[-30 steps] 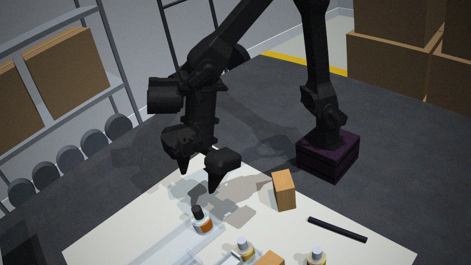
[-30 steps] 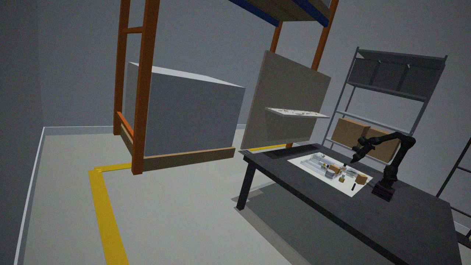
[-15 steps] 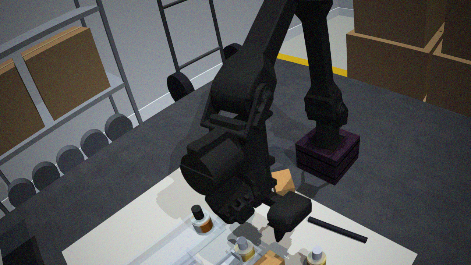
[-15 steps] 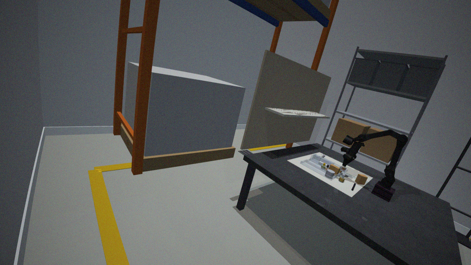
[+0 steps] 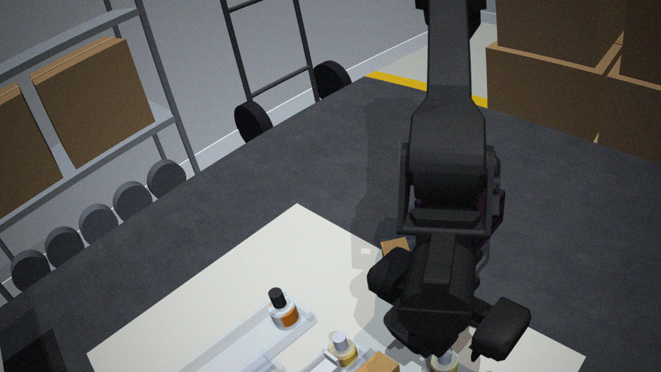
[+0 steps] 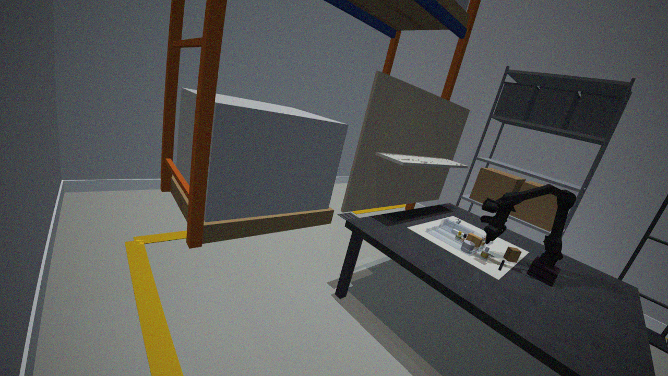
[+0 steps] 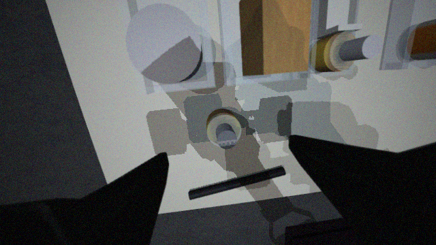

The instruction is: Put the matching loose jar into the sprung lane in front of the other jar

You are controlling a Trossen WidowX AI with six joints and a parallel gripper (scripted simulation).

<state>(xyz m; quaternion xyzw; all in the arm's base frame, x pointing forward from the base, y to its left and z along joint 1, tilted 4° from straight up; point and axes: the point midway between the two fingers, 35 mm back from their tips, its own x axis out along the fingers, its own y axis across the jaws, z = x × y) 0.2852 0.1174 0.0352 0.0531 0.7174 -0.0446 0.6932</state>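
The loose jar (image 5: pixel 444 363) (image 6: pixel 485 255) (image 7: pixel 223 126), yellowish with a pale grey cap, stands upright on the white mat (image 5: pixel 221 287) (image 7: pixel 92 112). A matching jar (image 5: pixel 344 354) (image 7: pixel 335 52) stands at the front end of the clear sprung lane, with the pale pusher plate (image 5: pixel 331 358) behind it. My gripper (image 6: pixel 489 241) (image 7: pixel 229 149) is open and empty, pointing down above the loose jar. In the wrist view the jar shows between the fingertips, slightly beyond them. In the top view the gripper and wrist partly hide the space around this jar.
An orange jar with a black cap (image 5: pixel 284 314) (image 7: pixel 424 42) stands in a neighbouring clear lane. A brown block (image 5: pixel 379 364) (image 7: pixel 286 37) and a round grey-topped object (image 7: pixel 163 44) stand beyond the loose jar. A black rod (image 6: pixel 501 265) (image 7: pixel 237 182) and another brown block (image 5: pixel 395 246) (image 6: pixel 512 254) are nearer the arm base.
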